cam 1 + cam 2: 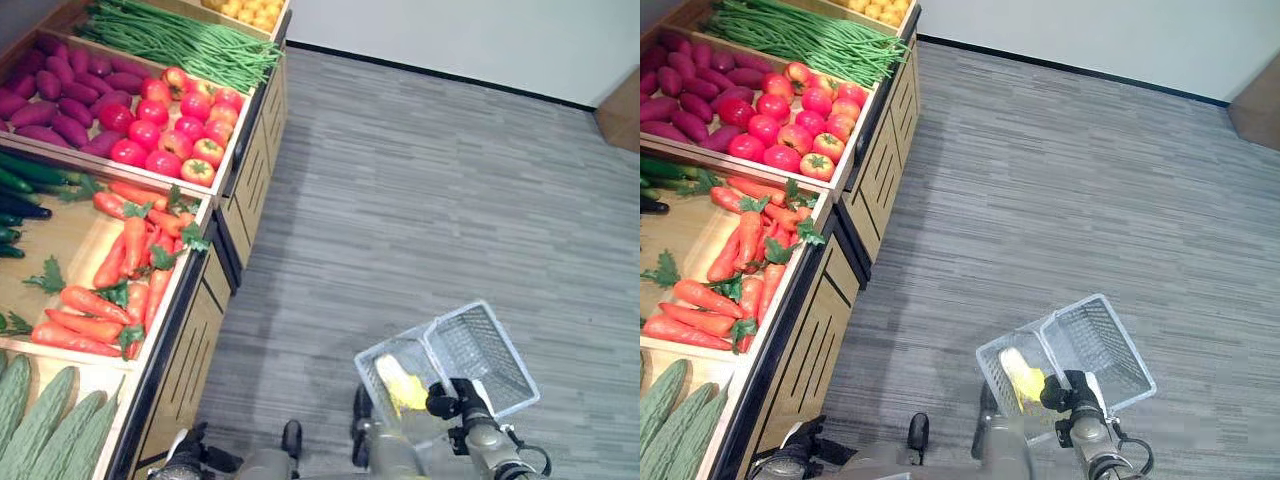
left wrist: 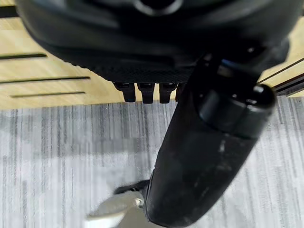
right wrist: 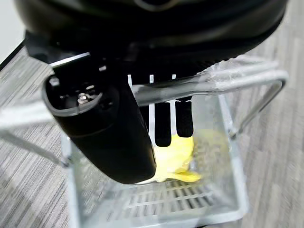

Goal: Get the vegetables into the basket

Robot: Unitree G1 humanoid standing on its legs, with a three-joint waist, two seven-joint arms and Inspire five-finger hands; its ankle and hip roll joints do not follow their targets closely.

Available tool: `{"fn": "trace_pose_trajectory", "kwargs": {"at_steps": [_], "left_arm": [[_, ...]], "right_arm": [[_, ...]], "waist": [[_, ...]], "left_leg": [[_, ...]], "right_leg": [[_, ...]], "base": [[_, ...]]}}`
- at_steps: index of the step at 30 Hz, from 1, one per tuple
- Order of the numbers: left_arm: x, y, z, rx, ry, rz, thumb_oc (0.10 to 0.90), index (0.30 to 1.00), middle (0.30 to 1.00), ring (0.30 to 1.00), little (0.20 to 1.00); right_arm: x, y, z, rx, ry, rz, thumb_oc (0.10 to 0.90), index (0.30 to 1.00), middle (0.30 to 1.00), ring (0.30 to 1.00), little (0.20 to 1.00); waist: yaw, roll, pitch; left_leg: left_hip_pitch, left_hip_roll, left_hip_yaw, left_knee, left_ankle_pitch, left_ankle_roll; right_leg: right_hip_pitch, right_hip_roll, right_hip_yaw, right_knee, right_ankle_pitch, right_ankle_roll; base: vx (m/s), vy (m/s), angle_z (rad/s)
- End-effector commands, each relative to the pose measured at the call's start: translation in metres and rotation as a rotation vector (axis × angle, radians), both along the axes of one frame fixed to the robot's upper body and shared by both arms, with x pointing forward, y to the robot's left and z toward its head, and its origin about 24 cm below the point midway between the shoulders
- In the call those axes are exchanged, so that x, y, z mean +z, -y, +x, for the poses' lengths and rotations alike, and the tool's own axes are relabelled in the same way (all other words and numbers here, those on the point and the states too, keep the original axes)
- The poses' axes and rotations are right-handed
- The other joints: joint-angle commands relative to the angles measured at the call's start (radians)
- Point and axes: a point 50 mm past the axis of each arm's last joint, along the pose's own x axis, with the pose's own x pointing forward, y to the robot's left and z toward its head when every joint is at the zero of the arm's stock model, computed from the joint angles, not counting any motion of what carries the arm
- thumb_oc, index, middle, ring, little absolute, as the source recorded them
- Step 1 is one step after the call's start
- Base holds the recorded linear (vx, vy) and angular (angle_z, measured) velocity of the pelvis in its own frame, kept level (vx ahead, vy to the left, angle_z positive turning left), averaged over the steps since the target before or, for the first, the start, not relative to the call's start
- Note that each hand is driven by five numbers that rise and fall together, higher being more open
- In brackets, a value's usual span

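Here you see a produce stand [image 1: 190, 330] on the left and a wire basket [image 1: 480, 350] on the right.
Carrots [image 1: 120, 270] and tomatoes [image 1: 175, 125] lie in the stand's bins; your left hand [image 2: 142, 90] hangs low beside its wooden front, fingers spread, holding nothing. Your right hand [image 3: 161, 118] is curled round the basket's handle [image 3: 213, 83], and a white and yellow cabbage lies inside the basket.

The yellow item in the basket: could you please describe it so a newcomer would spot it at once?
Look at the grey carpeted floor right of the wooden produce stand. There the right robot hand holds a clear wire basket. Inside lies one white and yellow cabbage, its only item.
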Motion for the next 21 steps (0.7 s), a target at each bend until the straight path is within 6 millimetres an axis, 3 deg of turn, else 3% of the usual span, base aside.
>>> {"fn": "trace_pose_trajectory", "kwargs": {"at_steps": [1, 6, 10, 13, 14, 16, 18, 20, 21], "left_arm": [[0.005, -0.002, 0.011, -0.020, 0.059, 0.003, 0.900, 1.000, 1.000, 1.000, 1.000], [0.000, 0.004, 0.002, 0.012, 0.039, -0.020, 0.900, 1.000, 1.000, 1.000, 1.000], [0.000, 0.004, 0.001, 0.026, 0.042, -0.022, 0.900, 1.000, 1.000, 1.000, 1.000], [0.004, 0.007, 0.014, 0.023, 0.088, -0.027, 0.900, 1.000, 1.000, 1.000, 1.000], [0.004, 0.008, 0.017, 0.020, 0.098, -0.028, 0.900, 1.000, 1.000, 1.000, 1.000], [0.007, 0.011, 0.029, 0.003, 0.126, -0.030, 0.900, 1.000, 1.000, 1.000, 1.000], [0.009, 0.014, 0.035, -0.031, 0.135, -0.024, 0.900, 1.000, 1.000, 1.000, 1.000], [0.009, 0.014, 0.035, -0.050, 0.130, -0.014, 0.900, 1.000, 1.000, 1.000, 1.000], [0.007, 0.012, 0.031, -0.055, 0.111, -0.003, 0.900, 1.000, 1.000, 1.000, 1.000]], "right_arm": [[0.014, 0.024, 0.009, 0.019, 0.050, -0.083, 0.400, 0.300, 0.300, 0.300, 0.300], [0.012, 0.026, 0.004, 0.026, 0.032, -0.083, 0.400, 0.300, 0.300, 0.300, 0.300], [0.014, 0.034, -0.001, 0.021, 0.038, -0.098, 0.400, 0.300, 0.300, 0.300, 0.300], [0.018, 0.046, -0.003, 0.002, 0.035, -0.129, 0.400, 0.300, 0.300, 0.300, 0.300], [0.018, 0.049, -0.005, -0.009, 0.032, -0.134, 0.400, 0.300, 0.300, 0.300, 0.300], [0.020, 0.059, -0.011, -0.055, 0.018, -0.152, 0.400, 0.300, 0.300, 0.300, 0.300], [0.020, 0.064, -0.017, -0.083, 0.013, -0.161, 0.400, 0.300, 0.300, 0.300, 0.300], [0.019, 0.063, -0.018, -0.079, 0.007, -0.168, 0.400, 0.300, 0.300, 0.300, 0.300], [0.019, 0.063, -0.018, -0.062, 0.003, -0.174, 0.400, 0.300, 0.300, 0.300, 0.300]], "waist": [[-0.021, 0.020, 0.012], [-0.017, 0.031, -0.027], [-0.024, 0.053, -0.046], [-0.017, 0.047, -0.028], [-0.017, 0.044, -0.021], [-0.010, 0.039, -0.003], [-0.011, 0.053, -0.008], [-0.008, 0.074, -0.016], [0.018, 0.078, -0.019]], "left_leg": [[0.041, 0.111, -0.040, 0.098, -0.089, -0.104], [0.090, 0.172, -0.087, 0.131, -0.078, -0.148], [0.078, 0.228, -0.133, 0.184, 0.039, -0.187], [-0.010, 0.213, -0.150, 0.345, 0.138, -0.198], [-0.039, 0.212, -0.131, 0.374, 0.158, -0.196], [-0.137, 0.200, -0.043, 0.319, 0.121, -0.184], [-0.231, 0.212, 0.105, 0.166, 0.094, -0.178], [-0.258, 0.225, 0.161, 0.075, 0.161, -0.184], [-0.283, 0.218, 0.133, 0.025, 0.205, -0.187]], "right_leg": [[0.002, -0.011, 0.035, 0.057, 0.109, 0.048], [0.031, 0.018, -0.007, 0.109, 0.071, 0.008], [0.046, 0.062, -0.025, 0.153, 0.009, -0.033], [0.084, 0.065, -0.040, 0.156, -0.026, -0.065], [0.097, 0.062, -0.052, 0.154, -0.036, -0.073], [0.151, 0.040, -0.087, 0.132, -0.059, -0.073], [0.195, 0.026, -0.124, 0.109, -0.085, -0.061], [0.216, 0.039, -0.136, 0.106, -0.102, -0.059], [0.245, 0.050, -0.123, 0.113, -0.124, -0.059]], "base": [[0.22, -0.120, 0.61], [0.29, -0.237, 0.42], [0.23, -0.252, 0.16], [0.16, -0.202, 0.22], [0.17, -0.205, 0.34], [0.18, -0.155, 0.49], [0.23, -0.022, 0.90], [0.30, 0.083, 0.63], [0.38, 0.143, 0.08]]}}
